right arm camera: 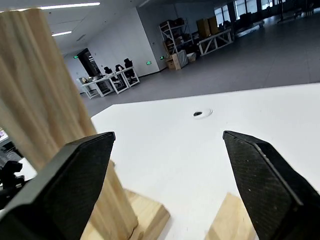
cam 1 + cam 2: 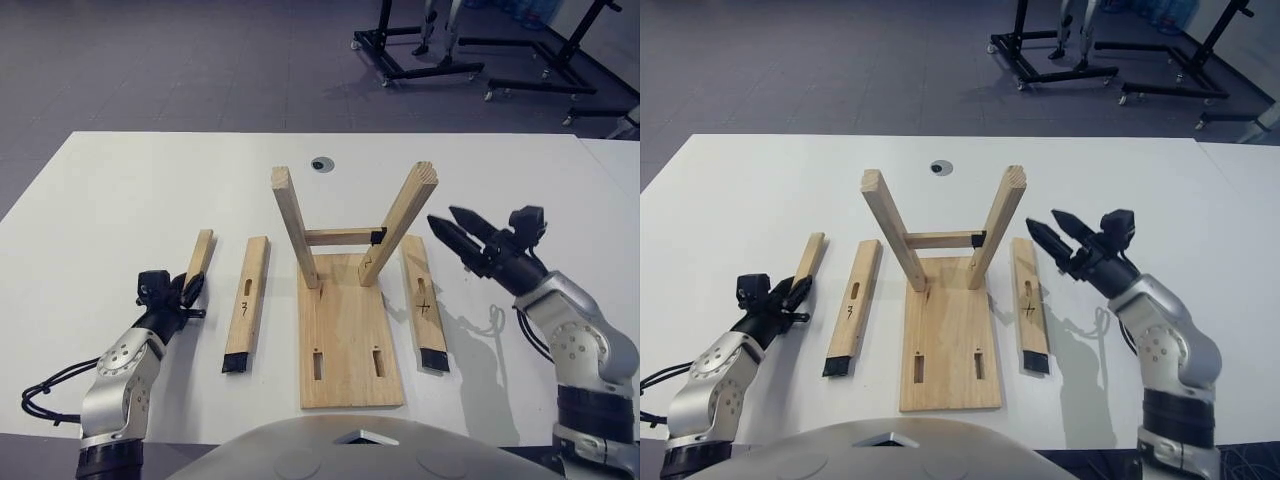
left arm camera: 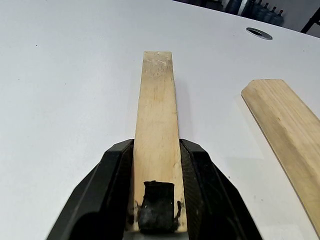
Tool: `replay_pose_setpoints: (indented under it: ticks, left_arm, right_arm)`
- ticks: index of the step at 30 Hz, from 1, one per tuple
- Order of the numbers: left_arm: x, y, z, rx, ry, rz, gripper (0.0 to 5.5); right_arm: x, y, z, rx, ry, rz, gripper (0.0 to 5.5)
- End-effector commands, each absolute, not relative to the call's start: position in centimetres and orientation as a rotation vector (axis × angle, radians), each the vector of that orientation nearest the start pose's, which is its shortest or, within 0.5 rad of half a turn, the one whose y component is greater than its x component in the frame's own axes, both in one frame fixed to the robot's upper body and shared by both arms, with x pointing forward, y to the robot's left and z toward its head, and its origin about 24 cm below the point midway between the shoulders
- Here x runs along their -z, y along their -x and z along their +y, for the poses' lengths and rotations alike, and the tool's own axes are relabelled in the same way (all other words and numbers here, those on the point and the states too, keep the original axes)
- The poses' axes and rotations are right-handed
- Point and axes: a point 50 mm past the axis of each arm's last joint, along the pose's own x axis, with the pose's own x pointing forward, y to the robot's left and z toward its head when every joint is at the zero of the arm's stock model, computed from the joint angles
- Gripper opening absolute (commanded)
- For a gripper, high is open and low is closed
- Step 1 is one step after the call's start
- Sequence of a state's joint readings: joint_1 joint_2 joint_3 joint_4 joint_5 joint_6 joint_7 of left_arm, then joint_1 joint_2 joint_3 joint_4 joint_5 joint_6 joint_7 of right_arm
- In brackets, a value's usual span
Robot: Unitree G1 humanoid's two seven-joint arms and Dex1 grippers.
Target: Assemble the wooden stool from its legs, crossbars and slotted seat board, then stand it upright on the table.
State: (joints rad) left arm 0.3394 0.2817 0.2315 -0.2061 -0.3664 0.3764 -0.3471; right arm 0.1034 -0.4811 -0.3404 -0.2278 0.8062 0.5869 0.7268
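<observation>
The left wrist view gives up close what the head views only hint at: the left gripper (image 3: 157, 150) is clamped on the near end of a thin bar (image 3: 156, 100), with a finger (image 3: 117, 170) against each long side and a black cap (image 3: 159, 200) between them. The right wrist view shows the right gripper (image 1: 169, 135) spread wide and holding nothing, with the right leg (image 1: 45, 100) just beside one finger. From the head, the seat board (image 2: 350, 340) lies flat mid-table, its near end close to the front edge of the table (image 2: 120, 190). A broad stretch of white top runs beyond the legs to a small round hole (image 2: 320, 164). More open top lies to the right of the raised right gripper. By count there is one seat board. Two legs stand at its far end, leaning outward, the left leg (image 2: 296, 225) and the right. One crossbar (image 2: 340, 237) joins them. Three pieces lie flat: the held bar, a slotted piece (image 2: 247, 300) near it, and a third piece (image 2: 424, 300) along the board's right edge.
</observation>
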Motion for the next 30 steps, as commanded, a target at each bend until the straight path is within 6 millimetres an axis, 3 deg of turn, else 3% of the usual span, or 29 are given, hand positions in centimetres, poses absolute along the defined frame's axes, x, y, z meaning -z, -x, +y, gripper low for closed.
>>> replay_pose_setpoints:
  ticks: [1, 4, 6, 10, 16, 20, 22, 25, 30]
  left_arm:
    - [-4.4, -15.0, 25.5, 0.213, 0.165, 0.254, 1.28]
    - [-8.3, -11.6, 23.3, 0.631, 0.304, 0.163, 1.28]
    - [-9.2, -11.5, 22.4, 0.724, 0.239, 0.125, 1.28]
    - [-9.7, -13.6, 20.3, 0.748, -0.101, -0.026, 1.28]
    - [-10.0, -14.4, 19.0, 0.640, -0.324, -0.218, 1.28]
    - [-9.5, -14.9, 19.5, 0.546, -0.398, -0.265, 1.28]
    - [-9.9, -15.5, 18.8, 0.560, -0.424, -0.312, 1.28]
    - [-11.3, -16.0, 17.8, 0.603, -0.409, -0.393, 1.28]
    - [-13.2, -16.2, 19.0, 0.512, -0.412, -0.439, 1.28]
  right_arm:
    - [-9.2, -18.2, -25.4, -0.733, -0.445, 0.269, 4.00]
    - [-9.7, -16.7, -22.7, -0.889, -0.537, 0.315, 4.00]
    - [-9.8, -16.9, -21.1, -0.912, -0.594, 0.297, 4.00]
    - [-10.7, -17.2, -18.0, -0.967, -0.707, 0.242, 4.00]
    - [-12.0, -18.3, -15.5, -1.013, -0.766, 0.199, 4.00]
    - [-12.3, -19.0, -14.6, -1.027, -0.781, 0.187, 4.00]
    - [-12.6, -19.7, -14.2, -1.024, -0.798, 0.167, 4.00]
    - [-13.1, -20.3, -13.6, -1.045, -0.831, 0.147, 4.00]
    - [-13.7, -20.4, -12.9, -1.073, -0.856, 0.119, 4.00]
